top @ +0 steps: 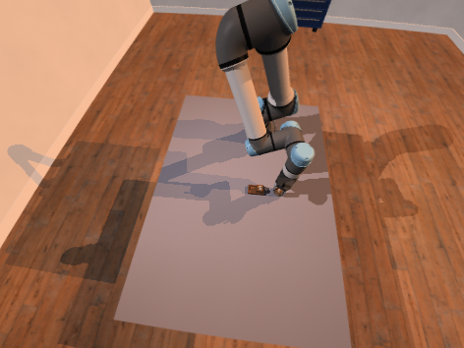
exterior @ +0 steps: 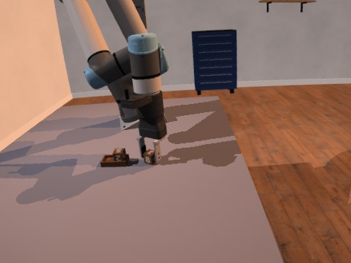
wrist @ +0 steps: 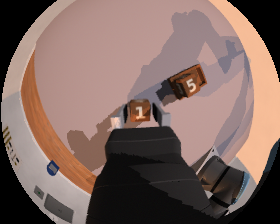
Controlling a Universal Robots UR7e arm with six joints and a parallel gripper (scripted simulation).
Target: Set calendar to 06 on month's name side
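Two small wooden cubes are in sight in the exterior view, on the broad grey table top (top: 236, 276) (exterior: 130, 220) (wrist: 90, 65) that fills the lower left and bottom of the frame. Just left of center and below the middle, one cube (top: 279, 192) (exterior: 148, 159) (wrist: 140, 111) is on the table, outside the tray, with an 8 toward the camera; the wrist view shows a 1 on top of it. The gripper (top: 278, 189) (exterior: 149, 158) (wrist: 140, 116) is closed, one finger on either side of that cube, clamped on it.

Near it to the left is the brown tray (top: 249, 190) (exterior: 113, 164) (wrist: 200, 69), with the other cube (top: 261, 189) (exterior: 119, 155) (wrist: 190, 86) at its right end. That one has a 2 on its front and a 5 on top; whether it stands flat on the tray's floor I cannot tell. The month's name is not readable.

The arm (top: 246, 104) (exterior: 83, 27) rises to the upper left. Farther back, a blue cabinet (top: 312, 1) (exterior: 214, 60) stands by the wall, and a wooden shelf (exterior: 287, 1) hangs at the upper right.
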